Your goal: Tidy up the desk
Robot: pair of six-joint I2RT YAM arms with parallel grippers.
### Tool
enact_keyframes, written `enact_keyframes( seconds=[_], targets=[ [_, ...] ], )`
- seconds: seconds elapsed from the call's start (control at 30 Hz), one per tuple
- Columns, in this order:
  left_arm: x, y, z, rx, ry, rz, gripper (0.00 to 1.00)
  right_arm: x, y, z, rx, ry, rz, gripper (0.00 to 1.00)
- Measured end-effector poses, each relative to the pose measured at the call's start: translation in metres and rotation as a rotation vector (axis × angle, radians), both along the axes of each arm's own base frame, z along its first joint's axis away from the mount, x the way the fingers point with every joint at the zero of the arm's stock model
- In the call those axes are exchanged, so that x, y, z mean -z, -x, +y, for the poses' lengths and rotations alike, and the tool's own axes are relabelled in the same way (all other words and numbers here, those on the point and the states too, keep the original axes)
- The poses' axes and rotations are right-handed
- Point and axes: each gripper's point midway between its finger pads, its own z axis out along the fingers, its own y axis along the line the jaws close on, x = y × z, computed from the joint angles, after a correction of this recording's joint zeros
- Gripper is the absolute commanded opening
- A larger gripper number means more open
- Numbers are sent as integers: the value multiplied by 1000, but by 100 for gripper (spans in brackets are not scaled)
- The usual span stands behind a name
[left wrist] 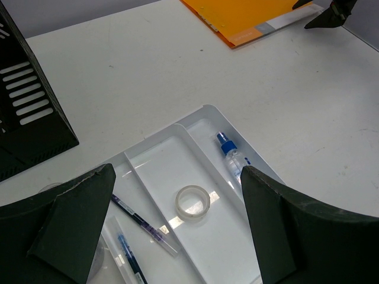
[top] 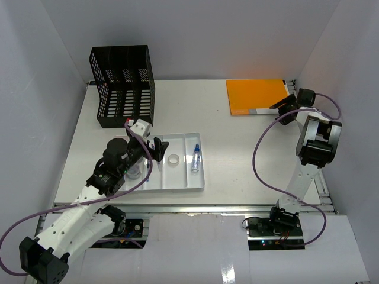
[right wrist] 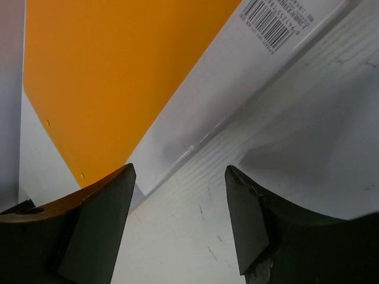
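- The desk [top: 237,148] filled the middle of the overhead view, with its metal rail along the lower edge.
- A black slotted file rack [top: 121,89] stood at the upper left of the desk.
- An orange folder [top: 256,94] lay flat at the upper right.
- A white compartmented tray [top: 183,188] sat at lower centre.
- In the tray, a clear tape roll [left wrist: 193,201] lay in the middle compartment.
- A small bottle with a blue cap [left wrist: 232,158] lay in the narrow compartment to its right.
- Two pens [left wrist: 139,222] lay in a compartment at the lower left of the left wrist view.
- The left pincer [left wrist: 176,171] hung over the tray with its jaws spread wide, holding nothing.
- The right pincer [right wrist: 177,171] hovered low at the folder's lower right corner, its jaws apart and clamping nothing.
- A white strip along the folder's edge carried a barcode label [right wrist: 277,21] at the top right of the right wrist view.
- The digits under the barcode looked printed but were too small to read with confidence.
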Motion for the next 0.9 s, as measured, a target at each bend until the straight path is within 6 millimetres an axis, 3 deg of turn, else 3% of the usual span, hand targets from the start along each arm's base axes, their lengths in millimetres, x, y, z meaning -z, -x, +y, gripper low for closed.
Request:
enact_keyframes(
  seconds=[0.17,0.4,0.67,0.9],
  targets=[
    [2,-1,0,0,-8,4,98,9,-9,4,40,-25,7,61],
    [5,-2,-1,1,-17,8,98,16,-22,1,80,-37,7,30],
    [4,-2,-1,3,-20,1,98,21,-23,4,98,-79,20,15],
    [7,0,-8,48,-20,9,98,22,-19,4,97,-108,-17,9]
  ],
)
